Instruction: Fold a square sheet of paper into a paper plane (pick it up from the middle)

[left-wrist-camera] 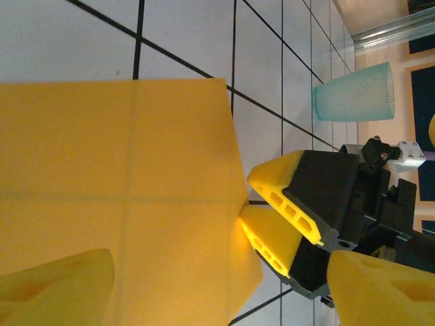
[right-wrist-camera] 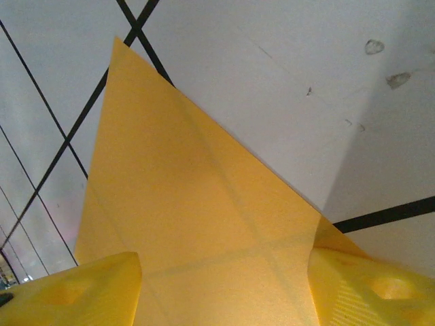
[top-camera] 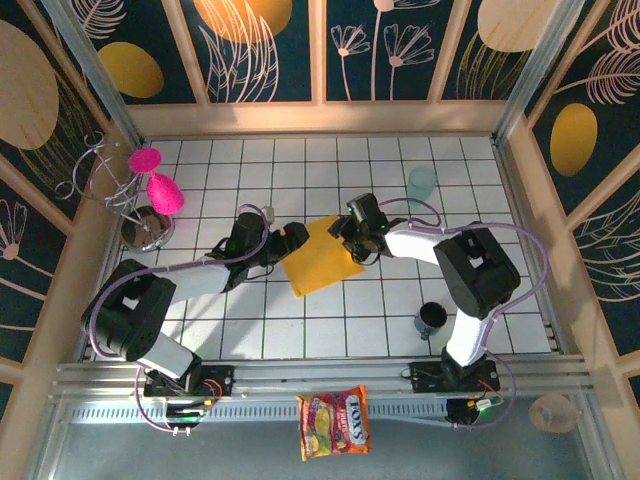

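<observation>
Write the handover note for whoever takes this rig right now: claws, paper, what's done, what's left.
Left claw: open, low over the left side of the square sheet of paper, gripping nothing.
Right claw: open at the sheet's opposite edge, with paper between its fingers; no pinch that I can see.
Paper: mid-table on the white tiles, between the two claws, turned askew to the grid.
Done: both claws are at the sheet. No fold shows; the faint lines look like tile joints seen through the paper.
Left: pick it up from the middle, then make every fold of the plane.
</observation>
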### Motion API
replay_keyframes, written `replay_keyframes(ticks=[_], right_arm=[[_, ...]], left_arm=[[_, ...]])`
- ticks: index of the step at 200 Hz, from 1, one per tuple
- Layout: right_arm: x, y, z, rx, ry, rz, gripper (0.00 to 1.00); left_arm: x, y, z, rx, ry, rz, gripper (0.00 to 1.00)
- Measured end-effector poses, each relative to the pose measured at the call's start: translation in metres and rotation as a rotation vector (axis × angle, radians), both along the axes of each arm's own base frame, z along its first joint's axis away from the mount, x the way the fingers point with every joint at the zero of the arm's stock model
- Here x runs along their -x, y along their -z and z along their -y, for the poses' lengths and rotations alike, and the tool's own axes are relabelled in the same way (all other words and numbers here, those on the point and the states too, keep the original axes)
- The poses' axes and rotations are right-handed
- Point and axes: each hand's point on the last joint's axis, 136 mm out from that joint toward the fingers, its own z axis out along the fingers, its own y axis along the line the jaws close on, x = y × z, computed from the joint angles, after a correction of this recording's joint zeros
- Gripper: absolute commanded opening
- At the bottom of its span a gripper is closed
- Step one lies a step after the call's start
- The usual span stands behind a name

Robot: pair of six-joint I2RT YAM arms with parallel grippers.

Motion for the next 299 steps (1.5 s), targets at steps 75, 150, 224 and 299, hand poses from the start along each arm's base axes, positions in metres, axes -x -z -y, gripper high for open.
replay_keyframes(ticks=[75,150,224,299], right_arm=[[-0.015,-0.028,-0.012,0.031,-0.298,0.153,0.58],[-0.026,0.0,-0.024,0.088,-0.468,0.135,0.58],[-0.027,0.006,-0.01,0.091,-0.422,0.101,0.58],[-0.013,-0.013,0.01,0.048,-0.317,0.082,0.58]], left_arm=[[0.017,0.022,0.009,-0.023,0.008,-0.1,0.59],[0.01,0.045,0.008,-0.105,-0.004,-0.166,0.58],[-0.004,0.059,0.008,-0.197,0.001,-0.168,0.69],[-0.03,0.044,0.013,-0.306,0.051,-0.07,0.98]])
